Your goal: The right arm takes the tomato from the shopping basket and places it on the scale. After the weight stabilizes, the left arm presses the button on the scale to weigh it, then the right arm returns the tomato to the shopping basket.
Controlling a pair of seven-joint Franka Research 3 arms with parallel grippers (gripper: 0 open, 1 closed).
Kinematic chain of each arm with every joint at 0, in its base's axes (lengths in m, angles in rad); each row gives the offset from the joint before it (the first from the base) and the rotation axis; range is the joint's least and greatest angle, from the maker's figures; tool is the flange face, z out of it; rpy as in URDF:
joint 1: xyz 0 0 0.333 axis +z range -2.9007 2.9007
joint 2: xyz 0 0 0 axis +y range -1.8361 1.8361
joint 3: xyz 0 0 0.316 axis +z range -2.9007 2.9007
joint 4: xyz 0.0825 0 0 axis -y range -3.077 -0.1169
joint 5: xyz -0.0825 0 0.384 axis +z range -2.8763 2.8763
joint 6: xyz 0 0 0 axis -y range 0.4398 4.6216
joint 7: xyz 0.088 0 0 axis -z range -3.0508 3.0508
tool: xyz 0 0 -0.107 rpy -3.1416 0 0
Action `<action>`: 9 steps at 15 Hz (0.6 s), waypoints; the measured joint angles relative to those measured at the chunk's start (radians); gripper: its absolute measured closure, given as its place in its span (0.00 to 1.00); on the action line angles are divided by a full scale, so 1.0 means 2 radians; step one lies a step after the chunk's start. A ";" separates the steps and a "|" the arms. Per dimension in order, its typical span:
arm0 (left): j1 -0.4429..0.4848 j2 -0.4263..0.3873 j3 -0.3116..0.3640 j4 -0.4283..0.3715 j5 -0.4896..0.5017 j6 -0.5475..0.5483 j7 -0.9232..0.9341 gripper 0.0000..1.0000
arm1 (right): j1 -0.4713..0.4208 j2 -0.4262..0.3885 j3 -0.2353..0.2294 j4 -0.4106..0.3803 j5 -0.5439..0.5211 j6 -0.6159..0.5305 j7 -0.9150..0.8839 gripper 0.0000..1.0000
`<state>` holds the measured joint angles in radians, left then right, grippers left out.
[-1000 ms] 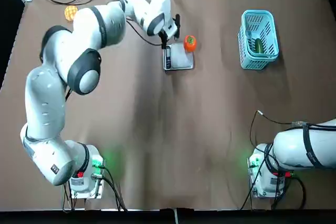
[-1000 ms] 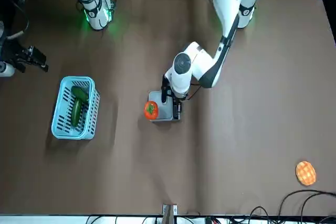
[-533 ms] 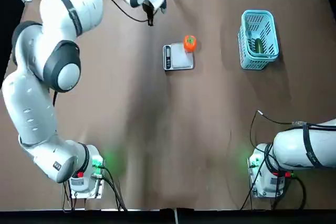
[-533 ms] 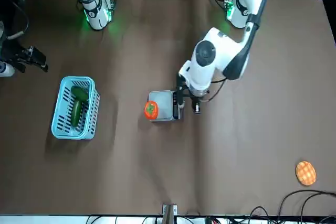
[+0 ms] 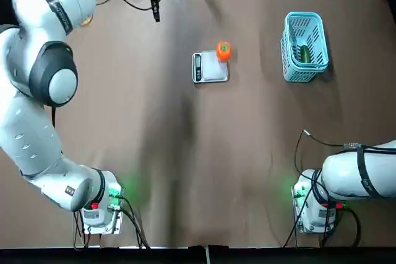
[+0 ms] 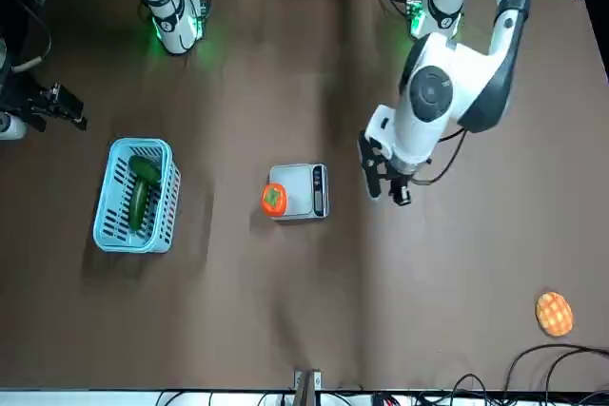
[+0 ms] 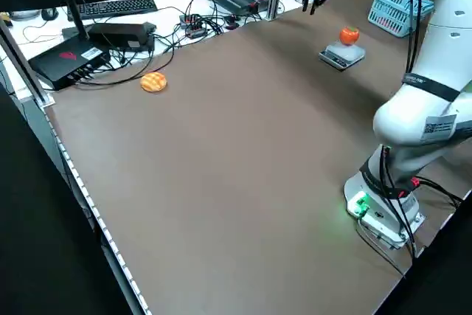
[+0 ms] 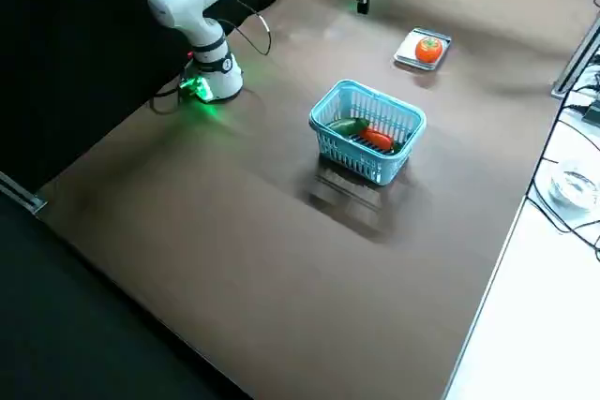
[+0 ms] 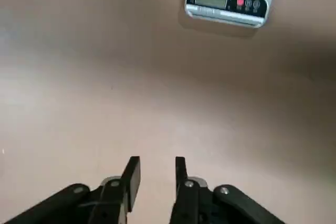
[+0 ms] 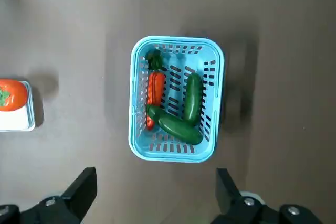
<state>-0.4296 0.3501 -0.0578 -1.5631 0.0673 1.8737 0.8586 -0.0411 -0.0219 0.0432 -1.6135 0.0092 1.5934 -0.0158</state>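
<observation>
Here, round and glossy, the tomato (image 5: 223,51) sits on the scale's (image 5: 206,73) flat platform; the latticed plastic basket (image 5: 304,51) stands apart. The left tool (image 9: 157,187) hangs spread over the tabletop (image 5: 247,153), beside the scale; the right tool (image 10: 156,190) (black-fingered too) hovers parted near the basket.Well, round and glossy, the tomato (image 5: 223,51) sits on the scale's (image 5: 206,73) flat platform; the latticed plastic basket (image 5: 304,51) stands apart. The left tool (image 9: 157,187) hangs spread over the tabletop (image 5: 247,153), near the scale; the right tool (image 10: 156,190) (black-fingered too) hovers parted near the basket.

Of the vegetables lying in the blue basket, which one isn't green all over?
The carrot: its body is orange, with only a green top. The two others in the basket are green cucumbers.
</observation>
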 joint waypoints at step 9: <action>0.039 -0.035 0.000 0.000 0.000 -0.077 0.001 0.06 | 0.000 0.000 0.000 0.000 0.000 0.000 0.000 0.00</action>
<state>-0.3524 0.2795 -0.0576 -1.5635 0.0673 1.7205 0.8599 -0.0411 -0.0218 0.0432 -1.6135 0.0092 1.5933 -0.0157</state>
